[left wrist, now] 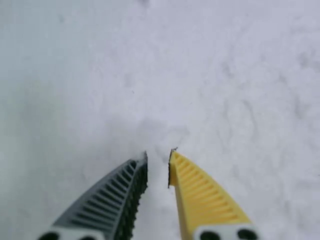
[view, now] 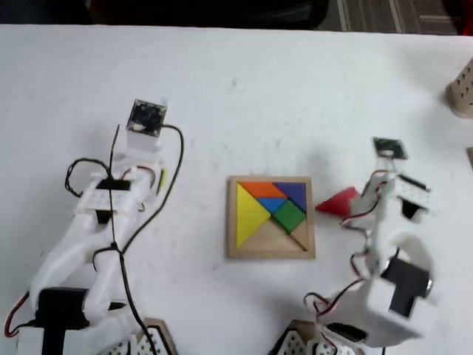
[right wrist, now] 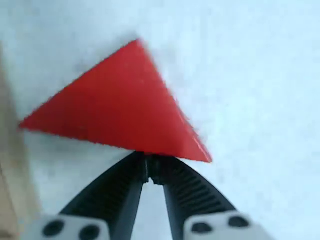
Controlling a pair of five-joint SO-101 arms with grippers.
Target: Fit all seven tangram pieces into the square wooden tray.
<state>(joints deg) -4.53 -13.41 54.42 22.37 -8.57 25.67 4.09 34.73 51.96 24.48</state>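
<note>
1. My right gripper (right wrist: 150, 169) has its tips pressed together on one edge of the red triangle (right wrist: 117, 102); it is clamped on this piece.
2. Seen from the high view, the red triangle is outside the square wooden tray (view: 271, 254), just beside its rim at 3 o'clock.
3. My left gripper (left wrist: 157, 160) hangs over the bare table (view: 222, 89), well apart from the tray at 9 o'clock. Its fingers stand a small gap apart, with only the table between them.
4. Inside the tray lie five pieces:
   - a yellow triangle (view: 250, 214) at 9 o'clock
   - an orange parallelogram (view: 262, 188) at 12 o'clock
   - a purple triangle (view: 294, 194) at 2 o'clock
   - a small blue piece (view: 271, 205) near the middle
   - a green square (view: 289, 217) touching the blue piece at 4 o'clock
5. The tray floor at 6 o'clock shows bare wood.
</note>
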